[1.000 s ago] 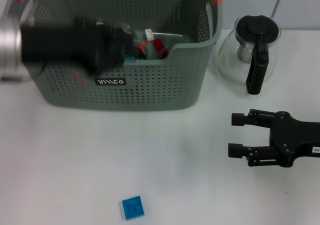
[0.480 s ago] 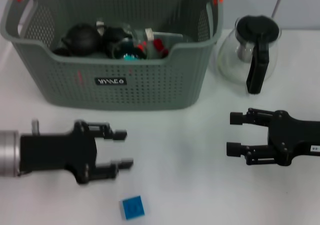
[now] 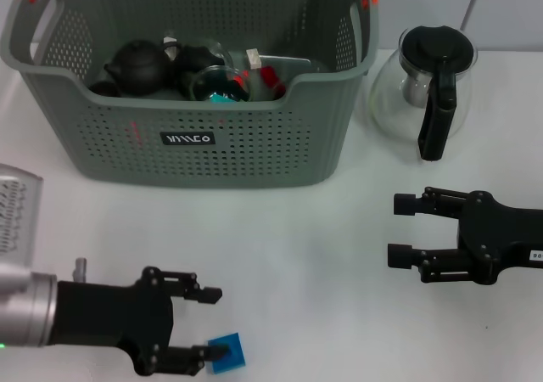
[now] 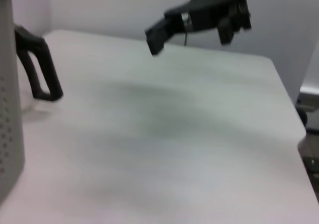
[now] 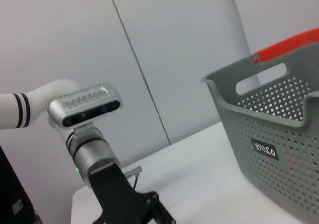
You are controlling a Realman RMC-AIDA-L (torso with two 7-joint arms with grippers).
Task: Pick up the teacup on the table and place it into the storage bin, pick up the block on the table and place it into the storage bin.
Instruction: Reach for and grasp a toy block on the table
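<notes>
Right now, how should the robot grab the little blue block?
Pinch the blue block across two opposite flat sides, coming from the robot's left, where the open left hand already sits. It lies flat and low on the table, so the fingers must go low.

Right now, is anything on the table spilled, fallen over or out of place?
Nothing stands out. The glass coffee pot stands upright beside the storage bin, and the blue block lies flat by the left gripper, whose jaws are open.

Bright, even light falls from overhead, leaving soft faint shadows on the white table (image 3: 280, 255). The left wrist view is blurred throughout
</notes>
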